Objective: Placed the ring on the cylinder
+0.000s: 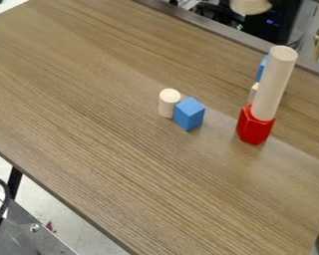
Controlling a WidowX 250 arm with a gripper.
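Observation:
A tall pale wooden cylinder [275, 82] stands upright at the right of the table. At its foot is a red six-sided piece [255, 126], resting on the tabletop. The cylinder rises from the red piece's top; I cannot tell whether that piece is a ring around it or a solid block under it. The cylinder's lower end is hidden there.
A short pale cylinder [169, 103] and a blue block [189, 114] stand side by side mid-table [102, 134]. Behind the tall cylinder, a blue piece [260, 68] and a small pale piece [253, 93] are partly hidden. The table's near edge runs diagonally at lower left.

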